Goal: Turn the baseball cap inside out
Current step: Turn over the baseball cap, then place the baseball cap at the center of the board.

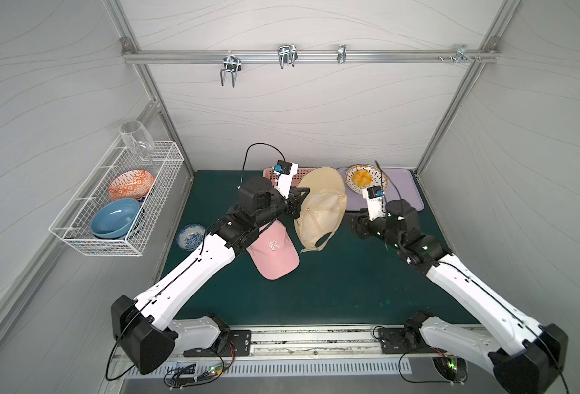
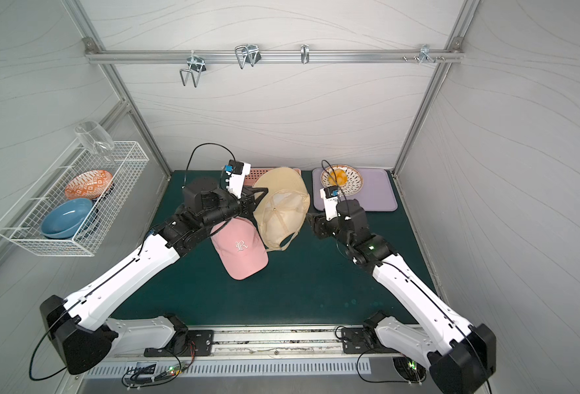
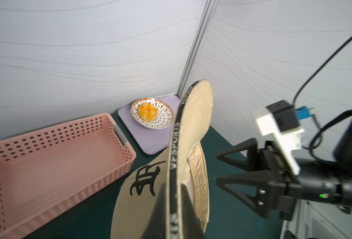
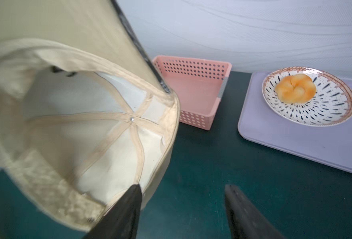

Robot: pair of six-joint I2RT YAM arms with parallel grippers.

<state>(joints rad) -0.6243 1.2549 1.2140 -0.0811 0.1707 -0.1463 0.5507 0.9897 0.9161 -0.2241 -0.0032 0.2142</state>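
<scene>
The left claw (image 3: 172, 198) was clamped on the black-edged brim of the beige baseball cap (image 1: 319, 211), holding it on edge above the green mat (image 1: 333, 283). The brim rose away from the claw toward the back wall, and the crown hung on the side facing the other arm. The cap's open underside, with pale lining and taped seams meeting at a metal rivet, was turned toward the right claw (image 4: 183, 188). That claw stood just beside the crown with its jaws wide apart. One finger (image 4: 129, 202) lay close against the cap's rim, though whether it touched could not be told. A pink cap (image 1: 275, 252) lay flat on the mat under the left arm, behind the left claw toward its base. Beyond the left claw, against the back wall, sat a perforated pink basket (image 3: 57, 128). Beyond the right claw lay a lilac tray (image 4: 295, 144) bearing a patterned plate (image 4: 336, 115) with a golden bun (image 4: 294, 91) on it. The black embroidered mark on the crown's front (image 3: 144, 180) faced the basket.
</scene>
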